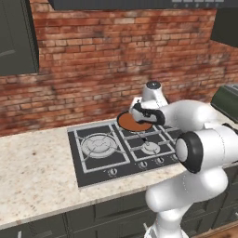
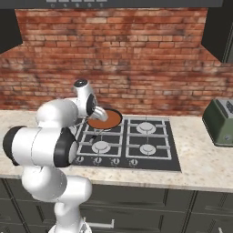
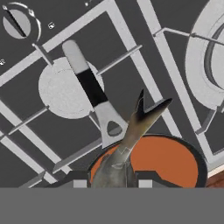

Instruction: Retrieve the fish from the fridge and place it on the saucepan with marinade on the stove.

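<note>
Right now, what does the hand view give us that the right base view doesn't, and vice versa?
Hand view alone: the fish between the gripper fingers, forked tail pointing away, held over the marinade, plus the pan's handle lying across a burner, and one knob.

Right base view alone: most of the stove, the arm reaching over its back middle burner, the brick wall, a green toaster on the counter to the right.

Both: the saucepan, its orange-brown marinade, and the grey grates.

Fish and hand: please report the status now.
Hand shut on fish. Fish hangs over saucepan, above marinade. Nothing in the way.
</note>
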Robot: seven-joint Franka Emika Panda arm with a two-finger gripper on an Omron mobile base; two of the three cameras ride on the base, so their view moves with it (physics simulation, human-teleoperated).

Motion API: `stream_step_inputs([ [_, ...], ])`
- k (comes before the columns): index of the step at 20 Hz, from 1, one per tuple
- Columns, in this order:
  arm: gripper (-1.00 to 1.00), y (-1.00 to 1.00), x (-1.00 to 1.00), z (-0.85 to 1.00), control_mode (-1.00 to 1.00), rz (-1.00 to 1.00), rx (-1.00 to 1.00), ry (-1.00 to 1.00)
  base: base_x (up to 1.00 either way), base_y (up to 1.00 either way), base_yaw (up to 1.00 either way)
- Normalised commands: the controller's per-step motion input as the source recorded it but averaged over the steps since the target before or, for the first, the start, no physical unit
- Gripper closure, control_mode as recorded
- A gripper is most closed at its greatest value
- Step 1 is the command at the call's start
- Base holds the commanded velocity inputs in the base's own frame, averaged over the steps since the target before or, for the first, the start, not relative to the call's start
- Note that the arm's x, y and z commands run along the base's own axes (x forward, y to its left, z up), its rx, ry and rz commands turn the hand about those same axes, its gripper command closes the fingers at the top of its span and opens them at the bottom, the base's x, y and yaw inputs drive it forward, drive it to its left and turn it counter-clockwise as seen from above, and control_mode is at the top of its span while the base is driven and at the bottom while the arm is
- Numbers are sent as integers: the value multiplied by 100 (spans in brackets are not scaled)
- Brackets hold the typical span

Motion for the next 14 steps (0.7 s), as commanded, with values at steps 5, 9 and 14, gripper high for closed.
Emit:
stream_step_inputs([
  [5, 100, 0, 40, -6, -100, 0, 0, 1, 0, 0, 0],
  [9, 100, 0, 40, -13, -100, 0, 0, 1, 0, 0, 0],
  [14, 100, 0, 37, -19, -100, 0, 0, 4, 0, 0, 0],
])
